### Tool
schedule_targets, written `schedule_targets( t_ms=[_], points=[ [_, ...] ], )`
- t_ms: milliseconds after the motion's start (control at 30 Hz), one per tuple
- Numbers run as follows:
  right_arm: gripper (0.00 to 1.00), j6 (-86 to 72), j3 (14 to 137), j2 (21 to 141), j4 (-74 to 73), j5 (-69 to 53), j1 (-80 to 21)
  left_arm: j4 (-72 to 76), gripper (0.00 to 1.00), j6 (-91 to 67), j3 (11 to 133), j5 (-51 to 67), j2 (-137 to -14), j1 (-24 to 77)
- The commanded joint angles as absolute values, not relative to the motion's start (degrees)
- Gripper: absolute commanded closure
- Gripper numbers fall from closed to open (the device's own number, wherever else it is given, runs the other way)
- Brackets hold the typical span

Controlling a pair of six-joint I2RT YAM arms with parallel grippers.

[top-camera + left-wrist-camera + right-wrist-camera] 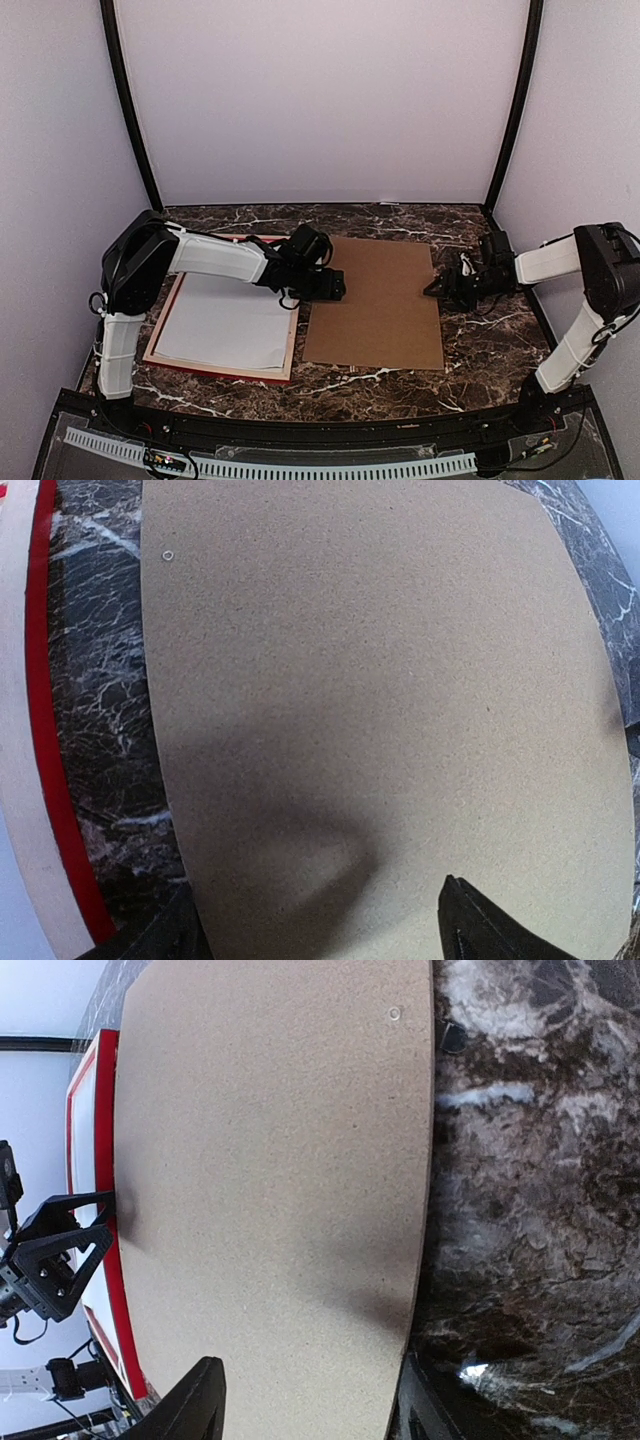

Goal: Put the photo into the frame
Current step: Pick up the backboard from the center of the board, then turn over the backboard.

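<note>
Nearest the arm bases, the frame (pixel 220 367) lay back-up on the left of the marble surface (pixel 350 385), pale wood showing with a red lip at its edge. A white sheet (pixel 225 325) filled its opening. The photo's dark printed face showed nowhere, and whether that sheet was the photo turned face down could not be told. Just beside the frame's right rail lay the brown backing board (pixel 375 305), flat and not held. The left end effector (pixel 330 286) hovered over the board's left edge with its jaws wide and empty. The right end effector (pixel 438 288) sat at the board's right edge, jaws partly spread, gripping nothing. The step in hand looked to be raising the board. Being thin and flat, it likely called for one fingertip worked under an edge first, then both sides lifted level, so that it would drop inside the rails without dragging the sheet askew.
</note>
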State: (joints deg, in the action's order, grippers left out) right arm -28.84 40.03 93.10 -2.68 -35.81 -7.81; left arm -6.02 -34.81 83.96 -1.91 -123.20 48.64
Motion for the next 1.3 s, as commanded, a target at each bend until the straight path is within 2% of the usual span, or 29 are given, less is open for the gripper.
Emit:
schedule_targets(
  t_ms=[0,300,667,933,1267],
  points=[
    [0.41,-32.54,39.28,91.01,-0.25,-47.30,-9.05,-7.24,0.15,-37.28,82.27,7.69,-125.33,49.74],
    [0.48,-38.92,39.55,82.42,5.00,-56.93,-9.11,-5.76,0.15,-38.05,81.69,10.77,-124.66,49.67],
    [0.53,-42.79,43.62,76.55,5.21,-58.52,-13.71,-4.73,0.16,-38.22,81.41,12.95,-122.69,50.30],
    [0.37,-42.14,52.61,71.91,-4.41,-54.57,-16.08,-4.40,0.16,-38.33,81.41,13.21,-121.29,51.15],
    [0.33,-42.64,56.48,71.62,-6.80,-52.46,-18.92,-3.64,0.16,-38.39,81.90,14.63,-119.43,52.16]
  ],
)
